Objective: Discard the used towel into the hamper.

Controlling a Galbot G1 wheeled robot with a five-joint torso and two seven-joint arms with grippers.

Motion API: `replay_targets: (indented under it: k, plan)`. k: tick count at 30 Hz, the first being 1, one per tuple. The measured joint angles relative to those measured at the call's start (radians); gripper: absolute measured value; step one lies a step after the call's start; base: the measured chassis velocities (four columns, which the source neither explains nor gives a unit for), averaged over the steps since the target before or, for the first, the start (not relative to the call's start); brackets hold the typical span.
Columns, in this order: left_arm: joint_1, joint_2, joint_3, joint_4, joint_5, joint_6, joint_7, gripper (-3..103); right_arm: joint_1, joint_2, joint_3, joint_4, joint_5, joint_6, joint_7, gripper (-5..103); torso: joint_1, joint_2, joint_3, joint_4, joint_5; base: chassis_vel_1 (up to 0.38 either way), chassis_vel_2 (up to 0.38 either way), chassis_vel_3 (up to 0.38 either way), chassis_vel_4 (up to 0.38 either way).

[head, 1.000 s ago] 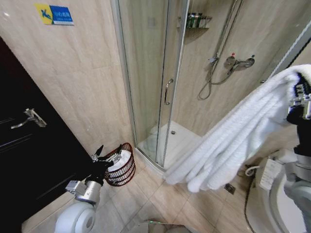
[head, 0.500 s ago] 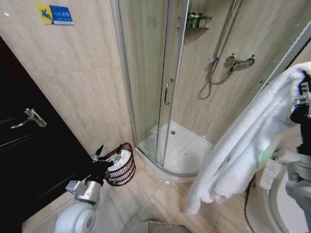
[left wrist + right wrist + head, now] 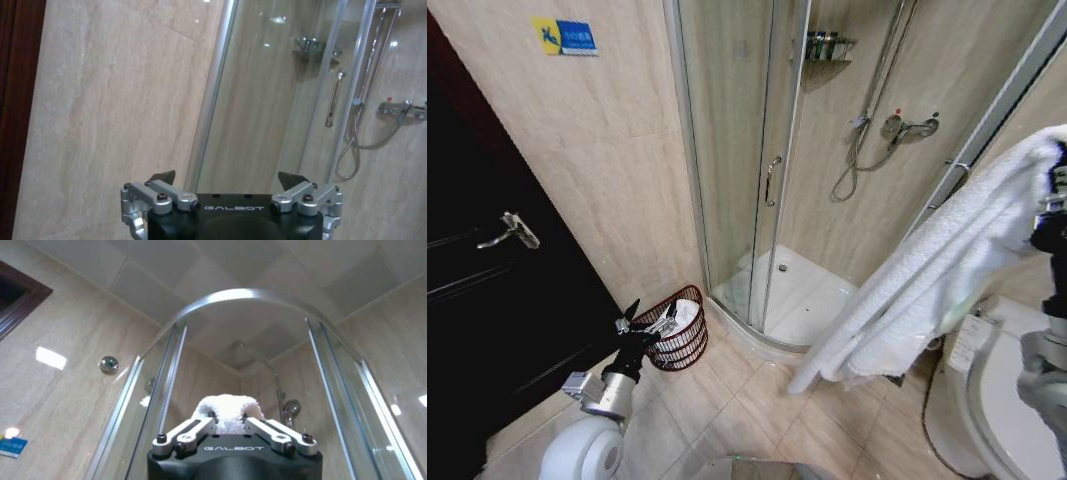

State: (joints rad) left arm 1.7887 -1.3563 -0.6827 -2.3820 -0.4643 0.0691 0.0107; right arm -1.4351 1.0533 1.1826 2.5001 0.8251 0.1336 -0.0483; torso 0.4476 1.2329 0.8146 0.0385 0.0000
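Observation:
The used towel is white and thick; it hangs in long folds from my right gripper, held high at the right edge of the head view. The right wrist view has that gripper shut on a bunch of the towel. The hamper, a small round reddish-brown wire basket with something white inside, stands on the floor against the wall by the shower's corner. My left gripper hovers well above the hamper's height, and the left wrist view shows this gripper open with nothing in it.
A glass shower enclosure with a white tray fills the middle. A dark door stands at the left. A toilet sits at the lower right under the towel. Tiled floor lies between them.
The head camera has shifted, sliding the whole scene a little. The towel's hanging end has swung back to the left and now slants more. The left arm has kept still.

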Motion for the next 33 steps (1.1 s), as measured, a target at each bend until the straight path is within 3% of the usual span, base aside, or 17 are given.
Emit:
replay_targets:
  k: [16,33]
  plan:
    - [0.000,0.000,0.000,0.000,0.000,0.000,0.000,100,0.004,-0.010,-0.013,0.000,-0.008,0.012,-0.007,7,0.000,0.000,0.000,0.0000,0.0000,-0.008,0.018,0.018,-0.013]
    - [0.000,0.000,0.000,0.000,0.000,0.000,0.000,100,0.011,-0.014,-0.016,0.000,0.010,0.009,-0.001,7,0.000,0.000,0.000,0.0000,0.0000,0.081,0.083,0.076,0.083]
